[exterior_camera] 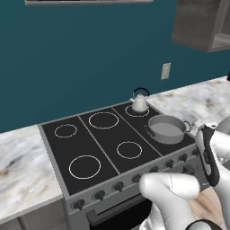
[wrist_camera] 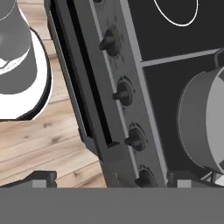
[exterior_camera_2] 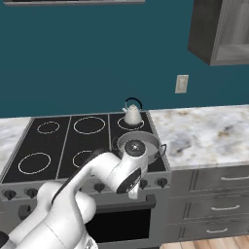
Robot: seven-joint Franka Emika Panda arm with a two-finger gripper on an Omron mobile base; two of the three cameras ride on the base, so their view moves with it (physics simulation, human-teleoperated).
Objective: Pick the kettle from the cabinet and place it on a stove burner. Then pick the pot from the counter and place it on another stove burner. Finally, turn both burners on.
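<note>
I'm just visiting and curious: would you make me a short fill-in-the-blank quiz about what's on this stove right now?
1. The kettle stands on a back burner ring of the black ____.
2. The grey pot sits in front of the kettle and has no ____.
3. The gripper is down by the row of dark ____ on the stove's front panel.
4. The gripper's jaws are ____.

Missing words: cooktop; lid; knobs; open

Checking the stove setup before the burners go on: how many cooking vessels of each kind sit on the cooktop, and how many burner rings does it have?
Kettle: 1
Pot: 1
Burner rings: 6, two of them under the vessels
Total: 8
</note>
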